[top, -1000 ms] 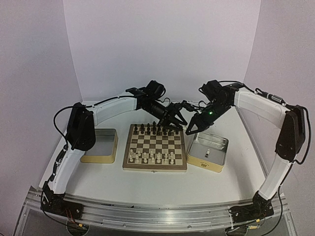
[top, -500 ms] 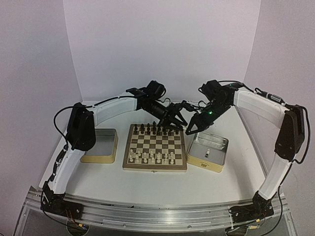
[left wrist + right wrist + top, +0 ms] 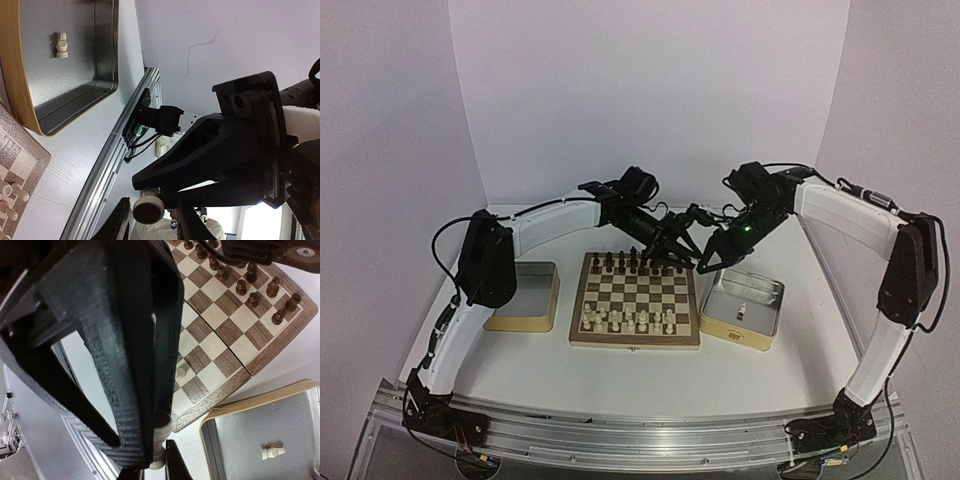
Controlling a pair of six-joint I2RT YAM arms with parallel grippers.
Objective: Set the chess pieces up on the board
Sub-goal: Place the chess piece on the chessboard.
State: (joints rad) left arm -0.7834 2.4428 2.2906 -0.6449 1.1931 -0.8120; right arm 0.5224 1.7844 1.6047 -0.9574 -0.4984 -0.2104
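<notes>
The board (image 3: 635, 293) sits mid-table between a left tin (image 3: 520, 322) and a right tin (image 3: 738, 336). Dark figures (image 3: 632, 262) line its far rows and cream-white chess pieces (image 3: 625, 320) its near rows. Above the board's far right corner the two grippers meet tip to tip. The right gripper (image 3: 161, 450) is clamped on a held piece (image 3: 159, 440), cream-white. The left gripper (image 3: 152, 217) has its fingers either side of that piece, but I cannot tell whether they press it. A spare piece (image 3: 742, 311) lies on its side in the right tin.
</notes>
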